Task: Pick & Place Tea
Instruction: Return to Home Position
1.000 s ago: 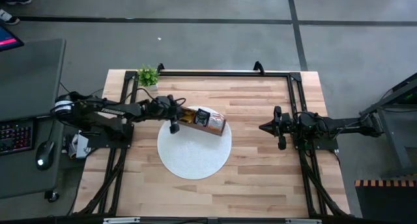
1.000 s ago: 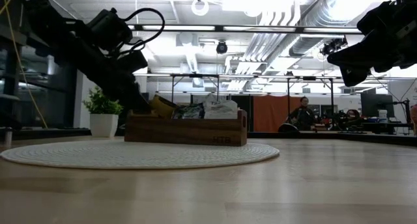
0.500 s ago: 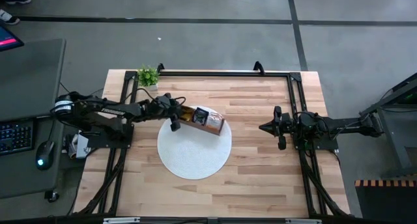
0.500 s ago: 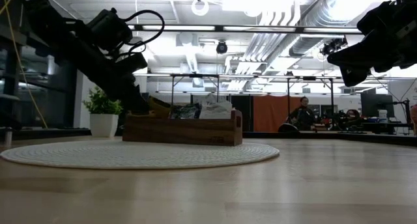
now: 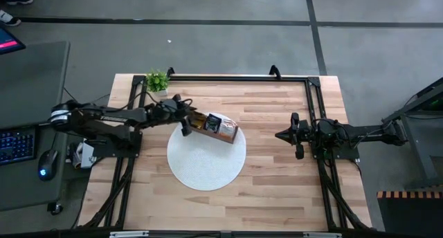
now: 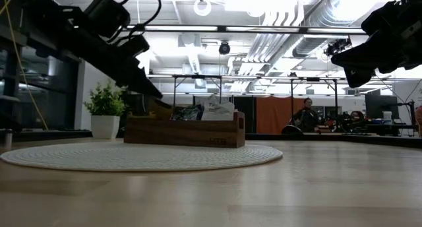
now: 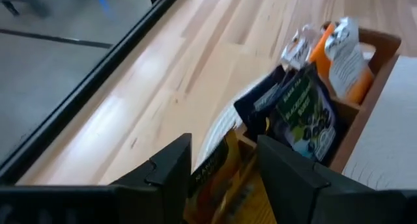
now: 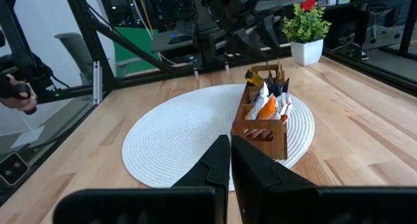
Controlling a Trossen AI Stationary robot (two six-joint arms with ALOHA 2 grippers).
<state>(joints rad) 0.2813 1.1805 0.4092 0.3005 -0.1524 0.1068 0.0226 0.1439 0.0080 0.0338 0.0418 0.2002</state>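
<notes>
The tea sachets stand upright in a brown wooden box (image 5: 216, 128) at the far edge of a round white mat (image 5: 206, 165). An orange-yellow sachet (image 7: 212, 178) fills the box's left-end compartment, dark ones (image 7: 300, 113) the middle, and white-and-orange ones (image 7: 345, 55) the right end. My left gripper (image 5: 185, 122) hovers open just above the left end, slanting down, with its fingers (image 7: 171, 164) either side of the orange-yellow sachet's top. Whether they touch it I cannot tell. My right gripper (image 5: 278, 135) waits shut at the table's right, well clear of the box.
A small potted plant (image 5: 157, 79) stands at the table's far left corner, just behind my left arm. Black frame rails (image 5: 228, 77) run along the far edge and both sides. Bare wood lies between the mat and my right gripper.
My left gripper has risen out of the box's left-end compartment and moved a little toward the table's far edge. The orange-yellow sachet has stayed in the box. Early in that second the box slid and turned slightly on the mat; it now lies still.
</notes>
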